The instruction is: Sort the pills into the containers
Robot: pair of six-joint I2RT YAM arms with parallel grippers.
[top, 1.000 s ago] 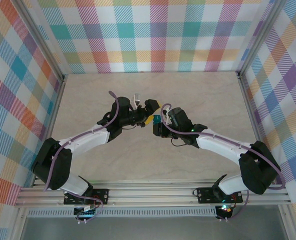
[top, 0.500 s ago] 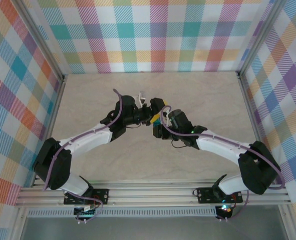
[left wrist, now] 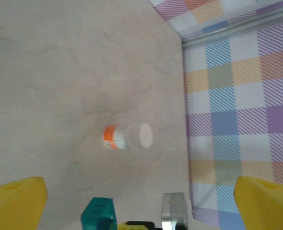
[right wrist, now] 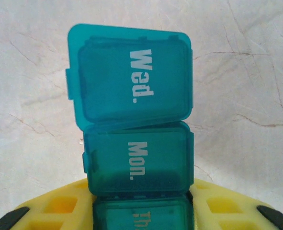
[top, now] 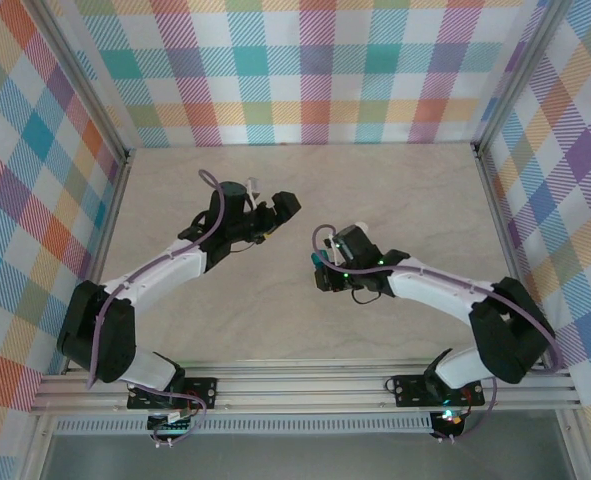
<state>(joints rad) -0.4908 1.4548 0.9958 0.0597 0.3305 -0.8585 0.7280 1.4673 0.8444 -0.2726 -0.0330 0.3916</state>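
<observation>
Over open tabletop (right wrist: 36,72), clamped pill box (right wrist: 136,163)

I've got the teal pill box (right wrist: 100,167) pinched between the yellow fingers (right wrist: 55,208) of my right gripper (right wrist: 140,213); Wed. lid (right wrist: 131,76) tilted, Mon. lid (right wrist: 146,160) flat, marbled table (right wrist: 246,72) beneath.

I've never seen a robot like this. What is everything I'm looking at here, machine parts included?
pill box: one, teal, three lidded compartments in a row, clamped in the right hand
bottle: one, white with an orange label, on the table near a checked wall
table: one, pale marbled beige, under everything
walls: checked in many colours, around three sides
left arm: one, white and black, reaching in from the near edge
right arm: one, white and black, reaching in from the near edge
left hand: one, yellow fingers, wide open
right hand: one, yellow fingers, shut on the pill box
</observation>
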